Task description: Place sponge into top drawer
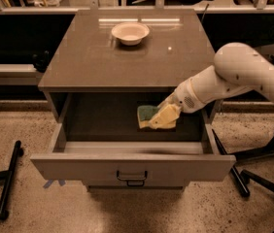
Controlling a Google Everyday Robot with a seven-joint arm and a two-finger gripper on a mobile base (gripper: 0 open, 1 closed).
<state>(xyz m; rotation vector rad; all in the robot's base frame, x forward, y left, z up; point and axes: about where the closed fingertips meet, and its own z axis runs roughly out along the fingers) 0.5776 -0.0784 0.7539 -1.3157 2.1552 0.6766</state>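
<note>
Camera view: the cabinet [127, 62] stands in the middle of the frame on a speckled floor [40, 130]. The top drawer [132, 165] is pulled out toward the camera. Its flat front panel carries a small dark handle [131, 178] at the centre.

The white arm [234, 76] enters from the right and reaches down past the front edge of the cabinet top into the drawer opening. The gripper [160, 119] is inside the drawer, in the right half of the cavity. Its pale fingers [166, 115] are pinched on the sponge [147, 115].

The sponge is inside the outline of the drawer, with its dark green face uppermost and the yellow foam toward the front. Whether it touches the drawer bottom cannot be told.

A white bowl [130, 32] sits on the cabinet top near the rear edge, well apart from the gripper. Black chair legs [239, 178] lie on the floor at the right, and a black bar [8, 178] lies at the left
</note>
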